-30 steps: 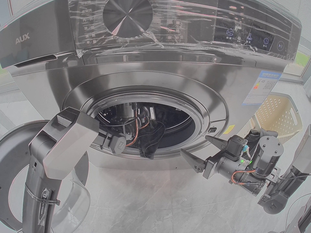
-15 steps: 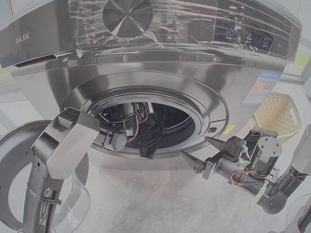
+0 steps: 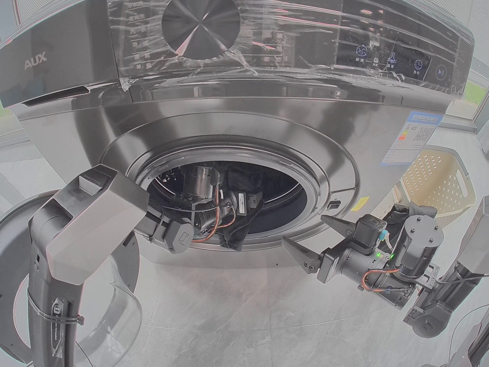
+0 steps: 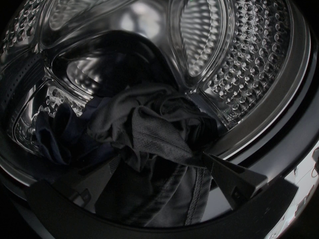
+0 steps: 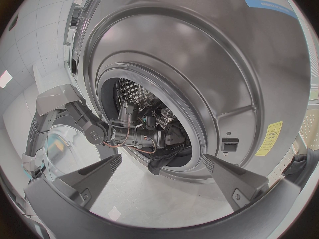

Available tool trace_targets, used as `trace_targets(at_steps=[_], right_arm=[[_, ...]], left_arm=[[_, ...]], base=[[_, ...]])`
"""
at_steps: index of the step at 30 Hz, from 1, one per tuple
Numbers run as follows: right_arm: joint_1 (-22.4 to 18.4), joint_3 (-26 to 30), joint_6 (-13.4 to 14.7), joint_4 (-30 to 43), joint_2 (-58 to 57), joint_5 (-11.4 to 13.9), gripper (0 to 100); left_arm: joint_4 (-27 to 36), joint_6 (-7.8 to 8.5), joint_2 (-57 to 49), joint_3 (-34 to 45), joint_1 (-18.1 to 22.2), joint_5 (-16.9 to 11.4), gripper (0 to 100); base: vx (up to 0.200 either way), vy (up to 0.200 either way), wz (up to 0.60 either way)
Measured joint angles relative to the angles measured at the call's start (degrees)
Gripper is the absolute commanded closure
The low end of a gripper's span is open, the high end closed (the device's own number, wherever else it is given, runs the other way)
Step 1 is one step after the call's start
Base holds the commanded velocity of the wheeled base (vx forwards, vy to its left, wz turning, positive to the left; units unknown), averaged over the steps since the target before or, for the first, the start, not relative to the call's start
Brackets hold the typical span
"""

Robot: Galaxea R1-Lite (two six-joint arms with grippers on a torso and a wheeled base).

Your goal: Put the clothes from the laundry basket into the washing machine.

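Your dark garment (image 3: 235,235) lies crumpled, hem draped over the washing machine (image 3: 254,123) lip; left end effector (image 4: 161,156), right end effector (image 3: 304,228) both wide.

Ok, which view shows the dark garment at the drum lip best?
Left wrist view: the dark garment is close up, folds and stitched hem clear, draped over the lip. In the head view the left arm hides most of it; a flap hangs out. The right wrist view shows that flap sidelong.

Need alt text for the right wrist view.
The left arm is inside the washing machine's open drum, where a dark garment hangs over the lower rim. The right gripper's open fingers frame the foreground, holding nothing.
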Motion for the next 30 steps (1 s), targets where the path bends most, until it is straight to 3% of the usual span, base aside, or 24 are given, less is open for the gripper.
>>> trace_targets(at_steps=[5, 13, 18, 24, 30], right_arm=[[0.11, -1.33, 0.09, -0.09, 0.00, -0.09, 0], [0.12, -2.29, 0.20, -0.09, 0.00, -0.16, 0], [0.12, -2.73, 0.28, -0.09, -0.02, -0.16, 0], [0.12, -3.04, 0.52, -0.11, -0.02, -0.16, 0], [0.12, -3.19, 0.61, -0.11, 0.00, -0.16, 0]], left_arm=[[-0.20, 1.16, 1.54, 0.15, 0.16, 0.02, 100], [-2.22, 1.16, 3.63, -1.45, 0.06, 0.32, 100], [-3.43, 0.01, 4.46, -5.67, 0.13, 1.45, 100], [-8.68, -2.07, 6.75, -14.67, 0.77, 5.46, 100], [-11.80, -2.49, 10.69, -21.20, 1.51, 8.09, 100]], base=[[0.000, 0.000, 0.00], [0.000, 0.000, 0.00], [0.000, 0.000, 0.00], [0.000, 0.000, 0.00], [0.000, 0.000, 0.00]])
